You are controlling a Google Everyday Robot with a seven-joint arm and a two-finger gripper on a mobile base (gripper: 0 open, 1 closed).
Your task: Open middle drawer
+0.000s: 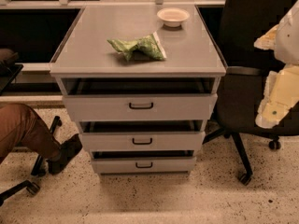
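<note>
— Three drawers under the grey bench (84, 55); position of the middle drawer (107, 142)?
— Between the top drawer (93, 107) and the bottom drawer (114, 165); medium-height front, small black handle (142, 141) at centre, dark gap showing above the front edge.
— Upon the bench?
— Crumpled green bag (138, 46) near the middle; white bowl (173, 17) towards the back right corner, well apart from the bag.
— Gripper (279, 97)?
— At the right edge of the view, cream-coloured, before a black office chair (247, 55), well apart from all three drawers; fully open.
— Left side?
— Leg in brown trousers (21, 125), dark shoe (65, 154) resting on the speckled floor (210, 199) just beside the bench.
</note>
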